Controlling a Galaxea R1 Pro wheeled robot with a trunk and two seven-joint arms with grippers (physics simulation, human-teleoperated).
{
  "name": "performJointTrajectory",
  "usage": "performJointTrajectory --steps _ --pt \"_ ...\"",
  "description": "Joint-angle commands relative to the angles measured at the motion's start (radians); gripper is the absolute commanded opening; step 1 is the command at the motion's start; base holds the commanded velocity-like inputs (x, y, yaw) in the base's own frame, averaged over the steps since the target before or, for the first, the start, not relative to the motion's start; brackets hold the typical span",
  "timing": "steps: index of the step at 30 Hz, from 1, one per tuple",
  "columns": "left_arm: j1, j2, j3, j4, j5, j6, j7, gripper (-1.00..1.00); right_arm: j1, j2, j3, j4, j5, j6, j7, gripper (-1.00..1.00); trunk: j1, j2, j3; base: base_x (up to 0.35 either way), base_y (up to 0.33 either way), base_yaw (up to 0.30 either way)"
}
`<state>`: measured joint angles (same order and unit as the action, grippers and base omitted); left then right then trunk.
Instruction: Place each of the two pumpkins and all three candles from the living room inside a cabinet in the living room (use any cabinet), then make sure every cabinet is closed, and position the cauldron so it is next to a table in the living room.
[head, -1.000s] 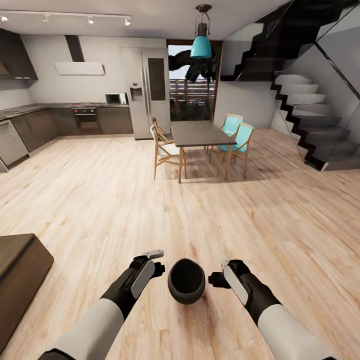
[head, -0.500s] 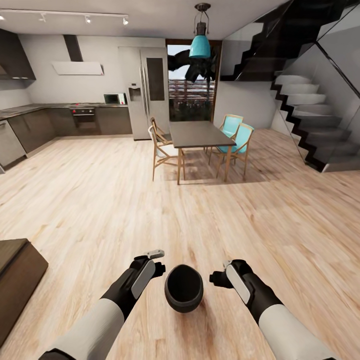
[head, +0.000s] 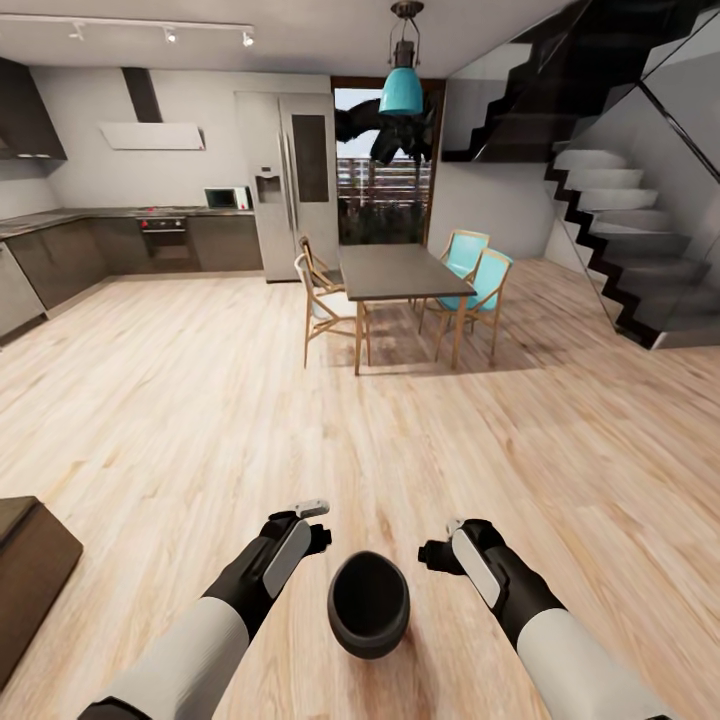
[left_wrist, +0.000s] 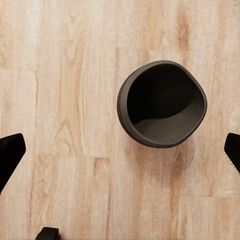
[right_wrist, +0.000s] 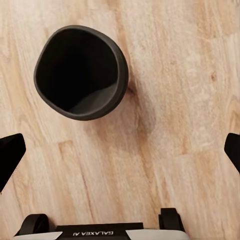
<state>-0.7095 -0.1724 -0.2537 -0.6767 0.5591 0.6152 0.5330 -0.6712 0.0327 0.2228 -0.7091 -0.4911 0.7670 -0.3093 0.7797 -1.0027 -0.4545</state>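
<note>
The cauldron (head: 369, 603), a round black pot with a wide mouth, is on the wood floor between my two arms, its mouth turned up toward the head camera. My left gripper (head: 318, 528) hovers open just beyond it on the left, and my right gripper (head: 432, 553) hovers open on the right. Neither touches it. The left wrist view looks down on the cauldron (left_wrist: 162, 104), with the left gripper (left_wrist: 122, 156) spread wide. The right wrist view has the cauldron (right_wrist: 81, 72) off to one side of the open right gripper (right_wrist: 122, 155). The pumpkins and candles are out of view.
A dark dining table (head: 398, 268) with wooden and teal chairs (head: 484, 283) stands ahead in the middle distance. A corner of low dark-brown furniture (head: 28, 572) is at the lower left. Stairs (head: 630, 250) rise at the right, and kitchen units (head: 120, 245) line the far left.
The camera has moved: the dark furniture has slid toward the lower left and the kitchen leftward. The cauldron now shows lower, nearer my body than the grippers. Both grippers keep their pose.
</note>
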Motion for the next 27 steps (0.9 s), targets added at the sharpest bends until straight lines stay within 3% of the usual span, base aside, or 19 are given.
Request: performJointTrajectory --steps 1,9,13,22,27 --pt "-0.001 0.001 -0.004 -0.001 0.011 0.001 0.01 1.0 -0.001 -0.001 0.004 -0.001 -0.01 0.002 -0.01 1.0 0.001 -0.001 -0.001 0.292 0.0 0.0" --pt "-0.001 -0.002 -0.004 -0.004 0.011 0.001 0.012 1.0 -0.001 0.0 0.007 -0.001 -0.009 0.0 -0.01 1.0 0.001 -0.001 -0.001 0.061 0.0 0.0" --pt "-0.001 -0.002 -0.004 -0.005 0.011 0.001 0.013 1.0 -0.001 0.001 0.009 -0.001 -0.009 0.0 -0.009 1.0 0.016 -0.029 -0.014 0.001 0.0 0.0" --pt "-0.001 -0.002 -0.004 -0.006 0.012 0.011 0.014 1.0 -0.001 0.062 0.01 -0.001 -0.01 0.0 -0.008 1.0 0.051 -0.092 -0.042 0.0 0.0 0.0" --pt "-0.001 -0.002 -0.004 -0.005 0.013 0.017 0.013 1.0 0.004 0.072 0.012 -0.001 -0.01 -0.016 -0.008 1.0 0.07 -0.127 -0.058 0.0 0.0 0.0"
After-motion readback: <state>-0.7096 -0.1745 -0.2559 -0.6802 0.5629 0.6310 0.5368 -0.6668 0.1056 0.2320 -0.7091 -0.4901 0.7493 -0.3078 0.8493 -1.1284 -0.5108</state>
